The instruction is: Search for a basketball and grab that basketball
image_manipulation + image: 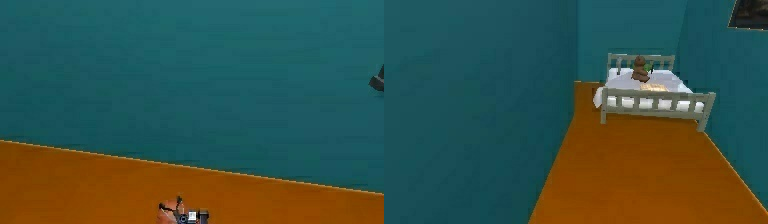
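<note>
Teal walls (474, 90) and orange floor (634, 170), a white bed (654, 100) at the far end; the pincer (172, 208) is above bare floor, and whether it holds anything is hard to make out.

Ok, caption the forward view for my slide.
White slatted bed with a brown stuffed toy, across an orange floor between teal walls.

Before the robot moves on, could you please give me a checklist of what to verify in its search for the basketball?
1. Target located: cannot tell; a small brown blob sits on the white bed.
2. Path to the bed: ok; bare orange floor.
3. Identity of the brown figure on the bed: cannot tell.
4. Clearance from the teal wall on the forward view's left: cannot tell.
5. Load in the gripper: cannot tell; its far end is hard to make out.
</note>
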{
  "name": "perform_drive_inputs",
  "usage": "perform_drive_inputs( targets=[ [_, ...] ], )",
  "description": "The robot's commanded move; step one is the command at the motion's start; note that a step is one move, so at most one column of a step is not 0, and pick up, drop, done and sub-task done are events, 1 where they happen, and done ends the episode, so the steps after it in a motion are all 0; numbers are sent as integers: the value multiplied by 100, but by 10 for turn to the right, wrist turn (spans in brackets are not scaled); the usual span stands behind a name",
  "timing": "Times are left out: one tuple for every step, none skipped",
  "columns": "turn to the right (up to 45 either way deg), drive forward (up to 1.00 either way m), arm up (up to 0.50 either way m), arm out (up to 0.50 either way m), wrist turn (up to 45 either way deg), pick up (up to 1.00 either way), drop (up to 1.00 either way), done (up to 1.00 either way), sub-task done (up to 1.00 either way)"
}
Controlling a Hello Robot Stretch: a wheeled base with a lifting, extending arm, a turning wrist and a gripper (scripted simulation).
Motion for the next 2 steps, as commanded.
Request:
perform_drive_inputs(
  targets=[
    [0,0,-30,0,0,0,0,0,0],
    [0,0,0,0,0,100,0,0,0]
  ],
)
